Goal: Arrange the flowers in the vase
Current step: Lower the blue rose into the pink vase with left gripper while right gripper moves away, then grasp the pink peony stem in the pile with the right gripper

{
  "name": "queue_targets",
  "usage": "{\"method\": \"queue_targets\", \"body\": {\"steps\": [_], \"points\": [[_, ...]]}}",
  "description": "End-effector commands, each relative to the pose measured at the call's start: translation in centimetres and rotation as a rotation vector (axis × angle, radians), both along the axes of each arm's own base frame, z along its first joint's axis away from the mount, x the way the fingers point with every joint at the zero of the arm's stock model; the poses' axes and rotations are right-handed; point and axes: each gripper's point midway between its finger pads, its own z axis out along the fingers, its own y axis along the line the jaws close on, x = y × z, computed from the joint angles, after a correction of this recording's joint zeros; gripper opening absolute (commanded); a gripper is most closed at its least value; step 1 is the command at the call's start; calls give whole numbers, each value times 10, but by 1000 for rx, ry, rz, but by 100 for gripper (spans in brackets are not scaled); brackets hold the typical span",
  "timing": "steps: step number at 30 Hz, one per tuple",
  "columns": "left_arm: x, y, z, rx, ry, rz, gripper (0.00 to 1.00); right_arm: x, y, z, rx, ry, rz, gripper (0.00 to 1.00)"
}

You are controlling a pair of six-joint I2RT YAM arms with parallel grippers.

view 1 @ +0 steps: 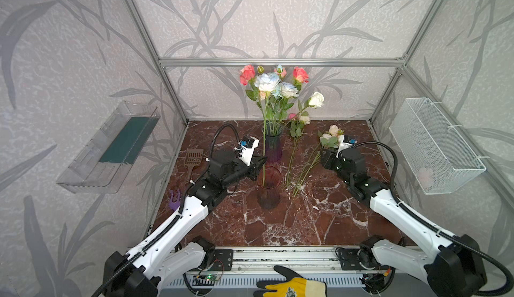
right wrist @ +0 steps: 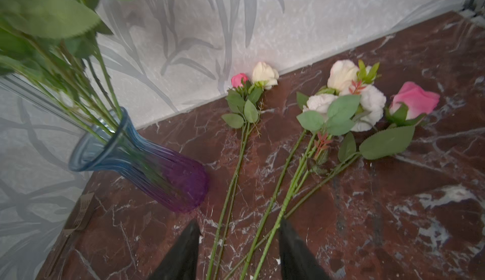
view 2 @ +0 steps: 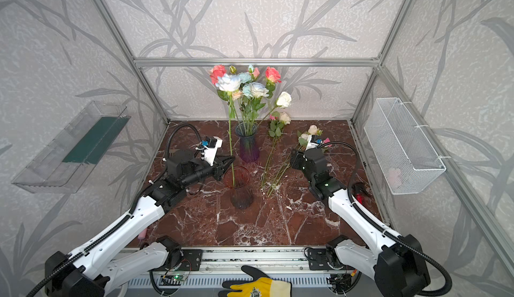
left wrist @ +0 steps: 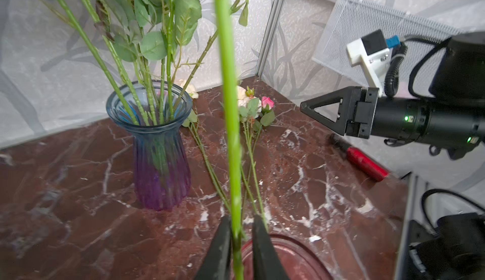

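Left tool (left wrist: pixel 242 218): jaws slightly apart, straddling the upright stem of a pale blue rose (view 1: pixel 267 82). One finger (left wrist: pixel 220 244) sits against the stem. There is a visible gap on the other side, so it is not clamped.
- The stem's foot stands inside the red-tinted vase (view 1: pixel 268 201), mid-surface and nearer than the other vase.
- The tool reaches in from the left, just above this vase's rim.
- The rose head rises well above the tool, level with the far bunch.

Blue-and-purple vase (view 1: pixel 273 148): farther back, just behind the red-tinted one. It holds a bunch (view 1: pixel 278 87) of coral, pale blue and white heads.

Right tool (right wrist: pixel 238 223): jaws spread, gripping nothing, raised off the surface (view 1: pixel 319 220).
- Loose flowers (right wrist: pixel 341 103) lie flat beneath it, to the right of both vases.
- Their cream, white and pink heads point toward the far wall.
- The stems fan toward the near side. In the right wrist view several run between the spread fingers.
- The stem ends stop just right of the red-tinted vase.
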Motion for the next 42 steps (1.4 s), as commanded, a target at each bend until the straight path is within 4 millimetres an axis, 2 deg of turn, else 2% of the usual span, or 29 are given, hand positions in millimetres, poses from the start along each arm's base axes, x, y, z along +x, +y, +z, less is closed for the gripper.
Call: {"method": "queue_targets", "body": {"steps": [1, 8, 14, 19, 23, 26, 31, 35, 38, 42], "points": [[-4, -2, 4, 15, -42, -13, 33, 11, 1, -8, 38, 42, -6, 49], [-15, 0, 13, 23, -48, -23, 40, 30, -12, -49, 52, 162, -68, 48], [-39, 20, 37, 27, -135, -2, 50, 43, -19, -77, 72, 243, -89, 45], [-50, 44, 61, -24, -259, 86, 57, 45, -18, -83, 81, 260, -77, 45], [-51, 61, 74, -79, -310, 177, 59, 42, -21, -81, 74, 253, -77, 45], [-45, 84, 82, -166, -301, 318, 64, 39, -21, -84, 89, 269, -70, 45], [-37, 123, 81, -259, -277, 549, 71, 32, -17, -93, 112, 305, -47, 45], [-33, 144, 74, -251, -256, 674, 72, 31, -17, -101, 85, 331, -40, 43], [-32, 150, 72, -233, -249, 709, 72, 33, -19, -107, 57, 356, -46, 41], [-31, 145, 71, -234, -240, 686, 72, 41, -8, -114, 50, 399, 5, 38]]}}
